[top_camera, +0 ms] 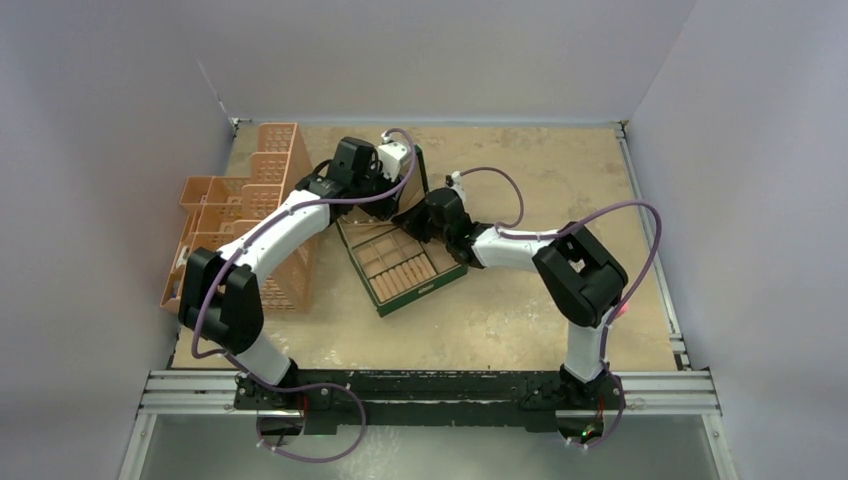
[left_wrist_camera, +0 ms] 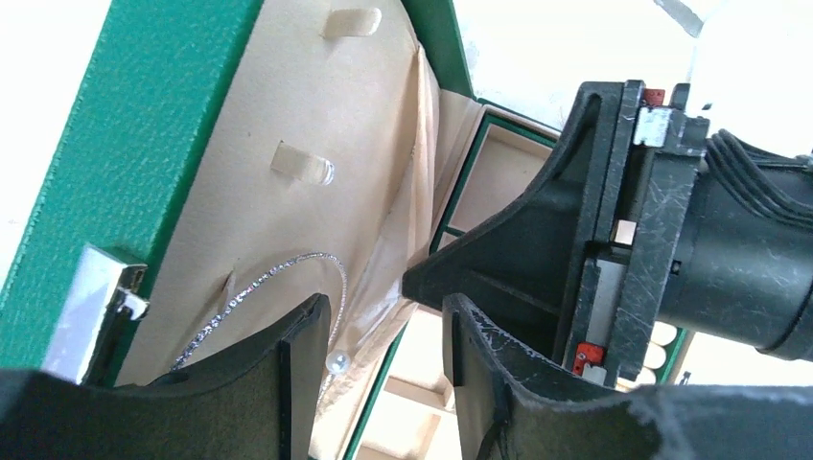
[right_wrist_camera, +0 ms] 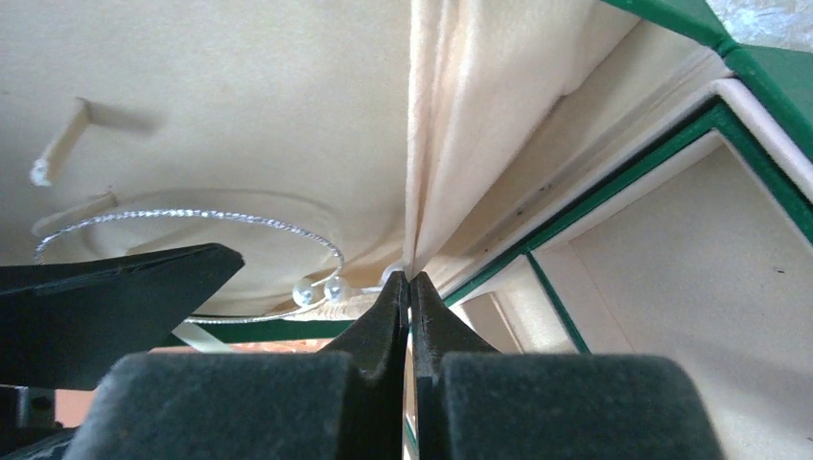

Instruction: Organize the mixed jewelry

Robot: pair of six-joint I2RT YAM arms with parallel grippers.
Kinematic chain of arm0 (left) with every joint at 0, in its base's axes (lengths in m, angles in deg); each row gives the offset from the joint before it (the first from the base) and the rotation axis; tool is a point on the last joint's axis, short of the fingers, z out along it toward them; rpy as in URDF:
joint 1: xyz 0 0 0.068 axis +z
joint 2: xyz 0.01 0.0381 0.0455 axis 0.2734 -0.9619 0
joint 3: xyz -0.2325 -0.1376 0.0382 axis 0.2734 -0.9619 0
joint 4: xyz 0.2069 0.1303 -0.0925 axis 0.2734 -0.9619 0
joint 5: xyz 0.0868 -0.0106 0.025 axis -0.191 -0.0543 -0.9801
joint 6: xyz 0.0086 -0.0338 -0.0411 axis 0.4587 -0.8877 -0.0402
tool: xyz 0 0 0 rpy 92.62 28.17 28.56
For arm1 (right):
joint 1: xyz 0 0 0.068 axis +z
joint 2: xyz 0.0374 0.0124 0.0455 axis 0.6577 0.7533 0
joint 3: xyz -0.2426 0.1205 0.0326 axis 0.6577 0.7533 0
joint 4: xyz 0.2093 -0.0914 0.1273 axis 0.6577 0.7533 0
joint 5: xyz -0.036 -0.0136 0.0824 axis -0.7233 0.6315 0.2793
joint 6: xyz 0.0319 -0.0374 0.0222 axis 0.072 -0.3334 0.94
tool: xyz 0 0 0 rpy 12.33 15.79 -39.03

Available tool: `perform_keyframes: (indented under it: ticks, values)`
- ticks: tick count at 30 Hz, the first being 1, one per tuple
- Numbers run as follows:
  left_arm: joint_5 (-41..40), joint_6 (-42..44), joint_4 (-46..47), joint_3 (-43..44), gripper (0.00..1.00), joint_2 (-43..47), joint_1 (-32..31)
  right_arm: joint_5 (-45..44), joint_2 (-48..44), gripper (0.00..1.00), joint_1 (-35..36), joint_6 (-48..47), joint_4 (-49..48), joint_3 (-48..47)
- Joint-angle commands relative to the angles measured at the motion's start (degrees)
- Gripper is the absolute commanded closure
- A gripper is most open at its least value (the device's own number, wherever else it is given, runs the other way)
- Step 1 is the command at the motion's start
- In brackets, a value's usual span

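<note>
The step in hand looks like stowing the glittery silver chain (left_wrist_camera: 278,271) in the green box (top_camera: 427,291), which stands open mid-table. The chain loops across the tan lining of the raised lid (left_wrist_camera: 125,125), close to the edge of the pocket fabric (right_wrist_camera: 451,144). The right gripper (right_wrist_camera: 409,283) is pinched tight on that fabric, holding its fold out. The left gripper (left_wrist_camera: 385,311) stands parted and empty, just in front of the chain. Next, the left arm likely needs to back off without snagging the chain.
</note>
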Motion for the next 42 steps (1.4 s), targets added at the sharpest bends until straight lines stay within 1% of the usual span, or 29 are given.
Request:
perform_keyframes:
  ticks: [1, 6, 9, 13, 14, 15, 19, 25, 27, 34, 37, 39, 42]
  values:
    - [-4.2, -2.7, 3.9, 0.0, 0.55, 2.2, 0.9, 2.8, -3.9, 1.00, 0.5, -2.1, 1.5, -0.8]
    - [-5.3, -3.0, 3.3, 0.5, 0.57, 1.0, 0.9, 4.1, -3.6, 1.00, -0.7, -1.7, 0.4, -2.9]
    - [-4.2, -3.2, 3.3, 0.6, 0.57, 1.5, 0.9, 4.7, -3.0, 1.00, -1.4, -1.2, -0.3, -4.3]
    - [-2.9, -3.7, 3.4, 0.6, 0.57, 2.2, 0.9, 5.1, -3.2, 0.92, -3.1, 0.0, -4.6, -3.8]
    - [-2.9, -3.8, 3.4, 0.6, 0.57, 2.3, 0.9, 5.1, -3.5, 0.88, -3.5, 0.2, -4.8, -3.6]
    - [-2.9, -3.8, 3.3, 0.6, 0.56, 2.5, 0.9, 5.1, -3.7, 0.82, -3.6, 0.3, -4.4, -3.8]
    - [-2.0, -4.2, 3.4, 0.8, 0.57, 3.0, 0.8, 5.1, -5.4, 0.71, -4.5, 0.3, -4.7, -2.5]
    - [-0.2, -5.0, 3.0, 0.9, 0.56, 3.4, 0.9, 2.5, -8.4, 0.70, -4.7, 0.6, -3.3, 0.7]
    - [0.8, -5.0, 2.7, 1.1, 0.57, 3.7, 0.9, 0.8, -10.1, 0.70, -4.6, -0.6, -2.0, 1.5]
    - [5.3, -10.9, 0.4, 1.1, 0.53, 7.3, 0.9, -2.7, -16.9, 0.68, -5.4, -6.6, 0.3, 5.8]
    - [7.7, -12.8, -1.1, 1.4, 0.51, 9.3, 0.9, -1.4, -18.9, 0.66, -6.5, -10.7, 0.4, 6.4]
    - [8.8, -14.5, -1.9, 1.5, 0.48, 10.9, 0.9, 0.5, -19.4, 0.65, -7.4, -14.3, 0.5, 6.0]
    - [6.9, -18.3, -3.8, 1.8, 0.43, 13.8, 0.9, 3.0, -18.6, 0.60, -9.0, -20.8, 3.3, 3.4]
